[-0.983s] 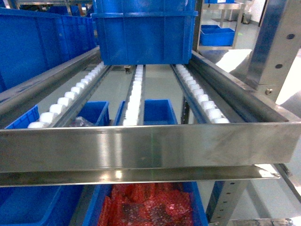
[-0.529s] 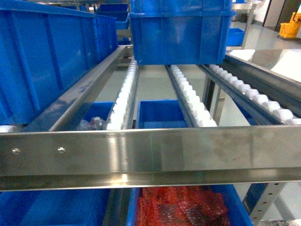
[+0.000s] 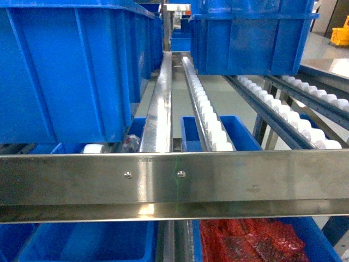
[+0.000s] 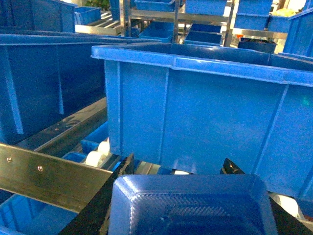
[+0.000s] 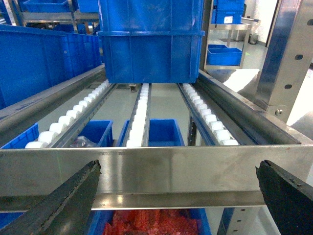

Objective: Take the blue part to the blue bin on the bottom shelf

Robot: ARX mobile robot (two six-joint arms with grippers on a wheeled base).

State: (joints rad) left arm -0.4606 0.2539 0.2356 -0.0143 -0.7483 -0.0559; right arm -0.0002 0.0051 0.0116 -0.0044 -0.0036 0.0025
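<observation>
left gripper [image 4: 181,196] is reaching forward at the level of the rack's steel front rail [image 4: 49,178], its two dark fingers [image 4: 110,198] standing wide apart along the bottom edge of the left wrist view. the blue part [image 4: 188,208] is sitting between them, filling the gap from finger to finger, so the claw is looking clamped on it. the part is showing as a dark-blue blocky piece with a raised rounded rim and a finely ribbed top face; its lower half is being cut off by the frame. just behind it a large crate [image 4: 205,112] is standing on the white rollers [image 4: 98,155]. right gripper [image 5: 176,198] is pointing level at the rail, its fingers [image 5: 63,205] spread to the picture's corners and gripping nothing. in the head view the rail [image 3: 174,177] is crossing the whole width, with two tall crates [image 3: 65,71] on the roller tracks [image 3: 210,123] behind it. the blue bin [image 3: 109,234] is lying below the rail at lower left, open-topped, mostly hidden by the rail and cut by the frame edge. beside it on the right the bubble wrap crate [image 3: 324,232] is holding crumpled red wrap [image 3: 245,240]. the surface carrying these two low bins is not being shown, so the bottom shelf cannot be made out
</observation>
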